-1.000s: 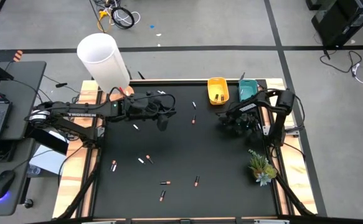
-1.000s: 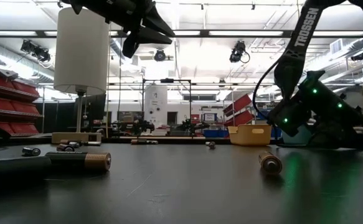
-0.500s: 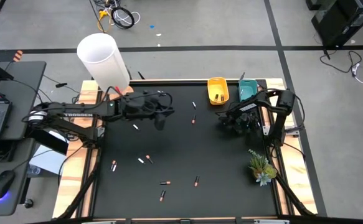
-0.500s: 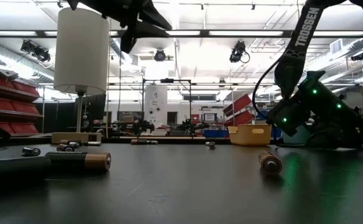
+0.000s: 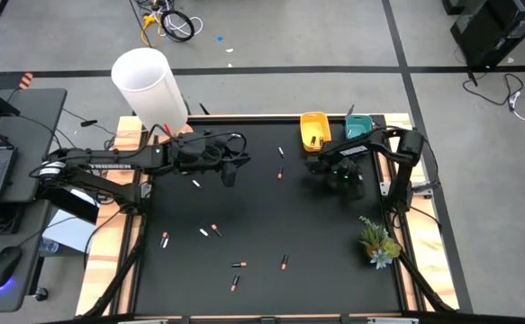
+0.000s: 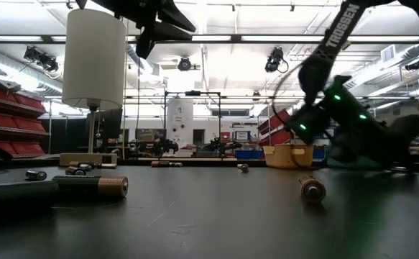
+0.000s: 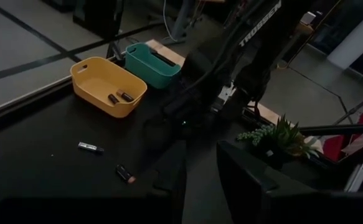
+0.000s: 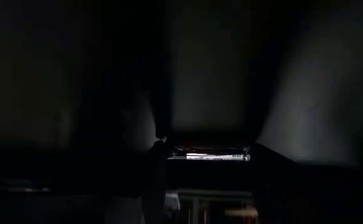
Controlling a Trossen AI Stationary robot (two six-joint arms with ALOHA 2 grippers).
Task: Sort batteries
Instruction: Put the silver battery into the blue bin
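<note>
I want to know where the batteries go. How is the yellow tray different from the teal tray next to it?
The yellow tray holds two dark batteries; the teal tray shows none, though its inside is mostly hidden. In the high view the yellow tray sits clear at the table's far edge, while the right arm partly covers the teal tray. Both are small open bins, side by side.

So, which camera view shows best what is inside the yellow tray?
The left wrist view: it looks into the yellow tray, showing two dark batteries. The high view shows the tray small; the low view shows only its side wall; the right wrist view shows nothing of it.
</note>
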